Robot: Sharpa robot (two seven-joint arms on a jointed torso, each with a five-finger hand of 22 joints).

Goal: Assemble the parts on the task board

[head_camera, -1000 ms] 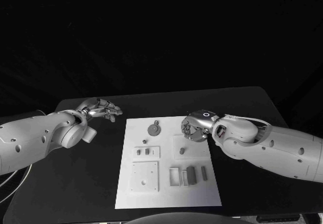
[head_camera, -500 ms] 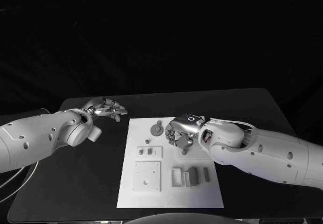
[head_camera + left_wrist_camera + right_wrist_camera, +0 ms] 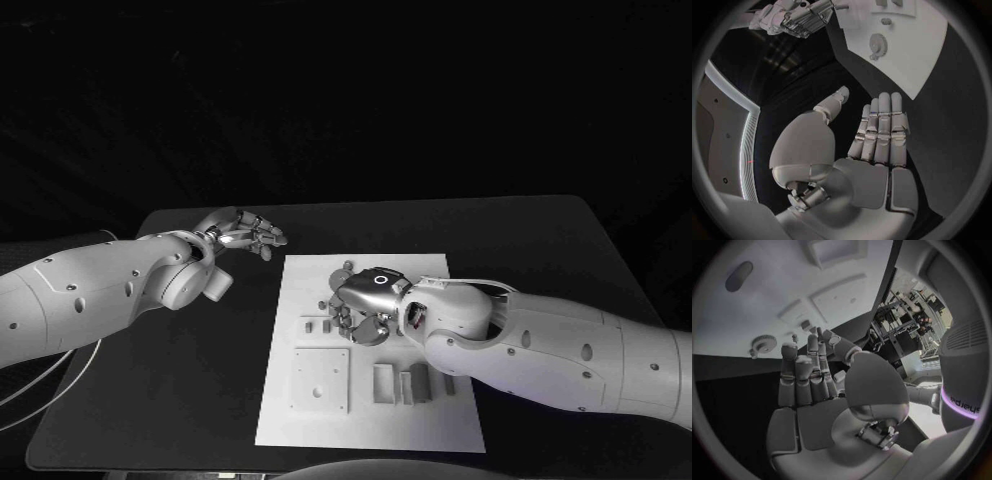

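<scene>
The black worktop (image 3: 173, 400) carries the white task board (image 3: 368, 420) at its middle. The right robot hand (image 3: 361, 300) hovers over the board's upper part, fingers closed on a small part, the gear part (image 3: 764, 344) just beyond its fingertips. The left robot hand (image 3: 245, 232) hangs off the board's far-left corner, fingers straight, holding nothing.

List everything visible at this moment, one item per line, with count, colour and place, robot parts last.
table: one, black, under everything.
task board: one, white, middle of the table.
gear: one, grey, at the board's far end.
square plate: one, pale, on the board's near left part.
upright parts: a few, grey, beside the square plate; exact count unclear, the right arm hides some.
small parts: a couple, grey, mid-left of the board by the right hand.
left hand: one, silver, over bare table off the board's far left corner, holding nothing.
right hand: one, silver, over the board's middle, fingers closed.
</scene>
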